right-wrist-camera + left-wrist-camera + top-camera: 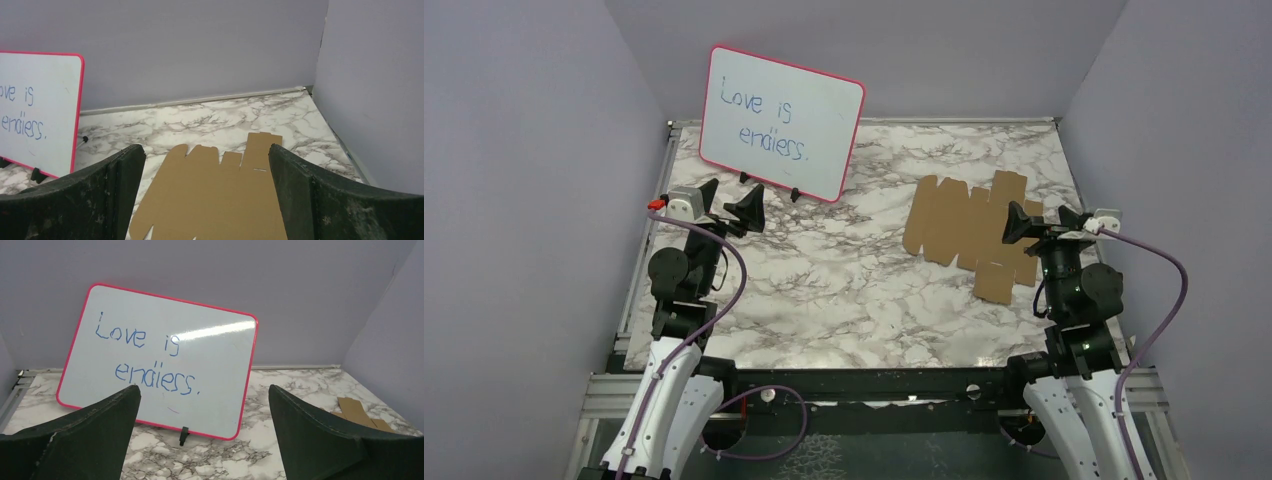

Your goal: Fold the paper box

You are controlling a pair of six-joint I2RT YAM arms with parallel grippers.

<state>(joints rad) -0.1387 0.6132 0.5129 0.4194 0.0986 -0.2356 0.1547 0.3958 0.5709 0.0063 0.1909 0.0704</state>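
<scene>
The paper box [959, 235] is a flat, unfolded die-cut sheet of plain brown cardboard with no markings. It lies flat on the marbled worktop [824, 290], on the right half and nearer the far edge than the near one, turned slightly askew. Several rounded tabs run along its far edge, with a taller rectangular flap beside them that seems to carry a small slit. Another rectangular flap juts out toward the near side. Part of its right edge is hidden from above.
</scene>
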